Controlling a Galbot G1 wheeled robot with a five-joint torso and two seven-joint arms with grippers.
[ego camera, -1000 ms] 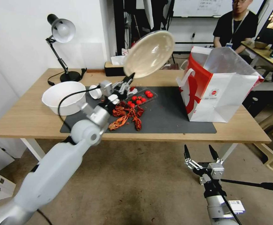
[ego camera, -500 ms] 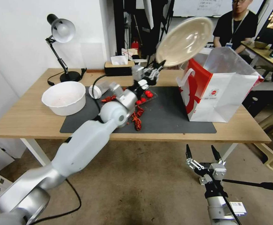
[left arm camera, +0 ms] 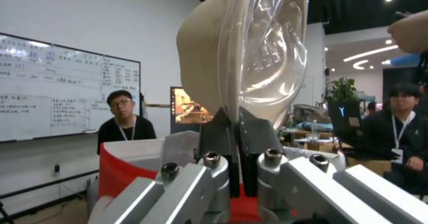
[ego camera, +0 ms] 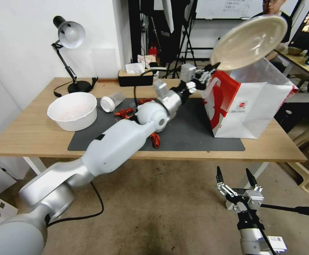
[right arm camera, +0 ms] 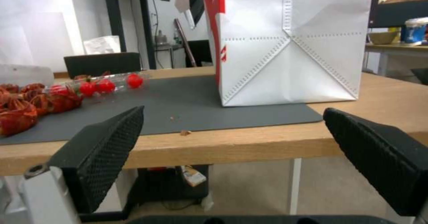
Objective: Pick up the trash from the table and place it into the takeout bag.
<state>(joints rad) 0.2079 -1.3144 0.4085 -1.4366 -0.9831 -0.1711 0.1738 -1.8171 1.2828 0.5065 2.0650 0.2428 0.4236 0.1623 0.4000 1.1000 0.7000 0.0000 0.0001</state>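
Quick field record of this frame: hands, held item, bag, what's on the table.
left hand: shut on the rim of the round beige lidded container, held tilted above the bag's open top
right hand: open, parked low, below the table's front edge
takeout bag: upright on the table's right end
table: white bowl, clear plastic cup on its side, red crayfish scraps on the mat

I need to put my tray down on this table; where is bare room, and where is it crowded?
Free: the dark grey mat between the red crayfish scraps and the white and red paper bag, plus the light-wood table in front of the large white bowl. Crowded: around the scraps, under the left arm.
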